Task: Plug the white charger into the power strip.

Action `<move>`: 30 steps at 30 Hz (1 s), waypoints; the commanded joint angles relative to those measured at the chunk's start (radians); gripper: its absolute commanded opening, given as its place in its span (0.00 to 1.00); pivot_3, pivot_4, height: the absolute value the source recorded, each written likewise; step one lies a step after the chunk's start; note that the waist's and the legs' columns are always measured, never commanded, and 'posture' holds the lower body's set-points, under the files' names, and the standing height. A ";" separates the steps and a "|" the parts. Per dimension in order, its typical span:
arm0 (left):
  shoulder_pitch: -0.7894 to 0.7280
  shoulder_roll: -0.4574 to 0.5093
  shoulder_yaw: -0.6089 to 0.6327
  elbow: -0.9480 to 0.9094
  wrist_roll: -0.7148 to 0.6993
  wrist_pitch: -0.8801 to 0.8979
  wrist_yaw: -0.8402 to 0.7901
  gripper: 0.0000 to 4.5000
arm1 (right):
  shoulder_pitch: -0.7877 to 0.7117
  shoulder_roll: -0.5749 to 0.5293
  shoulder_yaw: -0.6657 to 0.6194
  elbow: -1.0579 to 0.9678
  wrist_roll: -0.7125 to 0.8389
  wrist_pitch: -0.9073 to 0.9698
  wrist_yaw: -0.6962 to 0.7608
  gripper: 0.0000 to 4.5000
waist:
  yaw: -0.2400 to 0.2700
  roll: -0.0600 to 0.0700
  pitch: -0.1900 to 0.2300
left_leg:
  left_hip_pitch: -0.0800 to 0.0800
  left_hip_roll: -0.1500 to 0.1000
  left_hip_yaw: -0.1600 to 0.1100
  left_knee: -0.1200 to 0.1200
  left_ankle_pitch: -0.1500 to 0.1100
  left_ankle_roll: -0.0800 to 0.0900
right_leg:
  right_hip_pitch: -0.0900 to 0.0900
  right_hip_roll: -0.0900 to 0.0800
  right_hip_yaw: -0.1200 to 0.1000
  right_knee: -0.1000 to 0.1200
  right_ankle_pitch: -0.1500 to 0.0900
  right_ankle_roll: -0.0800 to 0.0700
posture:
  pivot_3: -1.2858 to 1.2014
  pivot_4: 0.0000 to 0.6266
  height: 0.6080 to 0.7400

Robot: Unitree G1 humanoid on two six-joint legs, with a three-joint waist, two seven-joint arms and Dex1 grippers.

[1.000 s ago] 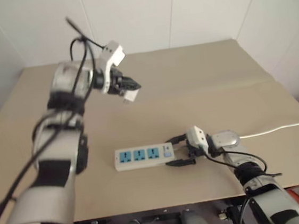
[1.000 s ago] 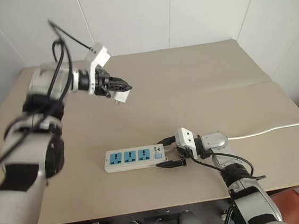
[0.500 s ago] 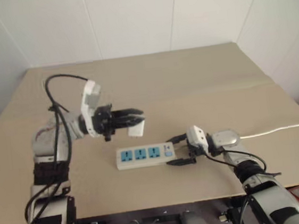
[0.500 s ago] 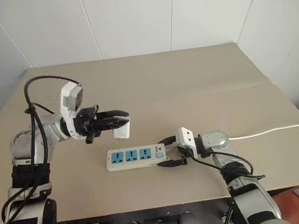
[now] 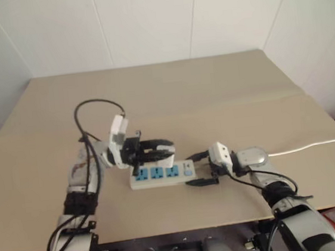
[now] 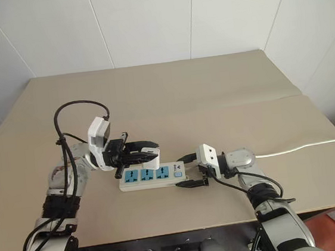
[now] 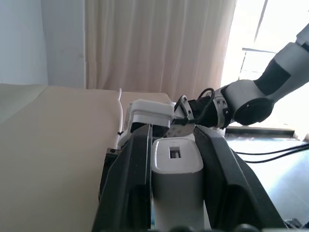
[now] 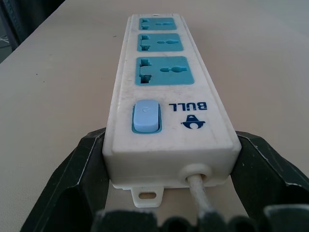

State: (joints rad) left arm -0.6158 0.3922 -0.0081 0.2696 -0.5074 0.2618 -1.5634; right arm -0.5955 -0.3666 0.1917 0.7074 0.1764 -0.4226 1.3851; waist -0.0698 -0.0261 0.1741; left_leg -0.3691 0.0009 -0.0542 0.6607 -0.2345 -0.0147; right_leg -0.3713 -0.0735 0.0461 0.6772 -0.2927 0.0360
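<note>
Tan table, white panelled walls, beige curtains, bright window.

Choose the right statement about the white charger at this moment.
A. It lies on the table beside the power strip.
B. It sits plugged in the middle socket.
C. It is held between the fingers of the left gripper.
C: the white charger sits clamped between the two black fingers of the left gripper, above the power strip.

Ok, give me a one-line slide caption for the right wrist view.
Right gripper fingers bracket the switch end of the power strip, its three blue sockets free, on the table.
</note>
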 commanded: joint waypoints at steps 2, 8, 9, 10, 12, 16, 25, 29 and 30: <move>-0.033 -0.014 -0.011 0.088 -0.007 -0.047 -0.040 0.23 | 0.032 0.000 0.041 0.003 -0.058 0.003 -0.013 0.76 | 0.000 0.000 0.000 | 0.000 0.000 0.000 0.000 0.000 0.000 | 0.000 0.000 0.000 0.000 0.000 0.000 | 0.52 0.24 1.00; -0.066 -0.037 -0.042 0.234 0.008 -0.134 -0.051 0.23 | 0.042 0.002 0.047 -0.019 -0.058 0.009 -0.018 0.76 | 0.000 0.000 0.000 | 0.000 0.000 0.000 0.000 0.000 0.000 | 0.000 0.000 0.000 -0.001 0.000 0.000 | 0.52 0.24 1.00; -0.070 -0.042 -0.043 0.252 0.009 -0.142 -0.051 0.23 | 0.044 0.003 0.048 -0.021 -0.059 0.009 -0.019 0.76 | -0.001 0.000 0.000 | 0.000 0.000 0.000 0.000 0.000 0.000 | 0.000 0.000 0.000 -0.001 0.000 0.000 | 0.52 0.24 1.00; -0.074 -0.048 -0.043 0.268 0.010 -0.151 -0.051 0.23 | 0.046 0.003 0.048 -0.024 -0.059 0.010 -0.019 0.76 | -0.001 0.000 0.000 | 0.000 0.000 0.000 0.000 0.000 0.000 | 0.000 0.000 0.000 -0.001 0.000 0.000 | 0.52 0.24 1.00; -0.079 -0.054 -0.052 0.289 0.011 -0.168 -0.051 0.23 | 0.049 0.003 0.049 -0.030 -0.060 0.011 -0.020 0.76 | -0.001 0.000 0.000 | 0.000 0.000 0.000 0.000 0.000 0.001 | 0.000 0.001 0.000 -0.001 0.000 0.000 | 0.52 0.24 1.00; -0.077 -0.074 -0.076 0.321 0.020 -0.204 -0.051 0.23 | 0.058 0.004 0.050 -0.040 -0.061 0.013 -0.023 0.76 | -0.001 0.000 0.000 | 0.000 0.000 0.000 0.000 0.000 0.001 | 0.000 0.001 0.000 -0.001 0.000 0.000 | 0.52 0.24 1.00; -0.084 -0.105 -0.058 0.370 0.045 -0.245 -0.048 0.23 | 0.066 0.003 0.054 -0.050 -0.061 0.016 -0.028 0.76 | -0.001 0.000 0.000 | 0.000 0.001 0.000 -0.001 -0.001 0.001 | 0.000 0.002 0.000 -0.002 0.000 0.000 | 0.52 0.24 1.00; -0.083 -0.112 -0.056 0.407 0.070 -0.292 -0.043 0.23 | 0.066 0.005 0.054 -0.055 -0.061 0.019 -0.031 0.76 | -0.001 0.000 0.000 | 0.000 0.001 0.000 -0.001 -0.001 0.001 | 0.000 0.002 0.000 -0.003 0.000 0.000 | 0.52 0.24 1.00; -0.082 -0.114 -0.056 0.412 0.076 -0.304 -0.040 0.23 | 0.065 0.006 0.054 -0.055 -0.061 0.019 -0.031 0.76 | -0.001 0.000 0.000 | 0.000 0.001 0.000 -0.001 -0.001 0.001 | 0.000 0.002 0.000 -0.003 0.000 0.000 | 0.52 0.24 1.00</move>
State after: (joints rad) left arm -0.6788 0.2812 -0.0753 0.6731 -0.4514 -0.0090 -1.6095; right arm -0.5552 -0.3683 0.1932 0.6422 0.1693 -0.4172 1.3517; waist -0.0706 -0.0264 0.1740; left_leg -0.3692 0.0023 -0.0541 0.6594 -0.2351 -0.0138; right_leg -0.3707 -0.0715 0.0457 0.6742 -0.2927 0.0360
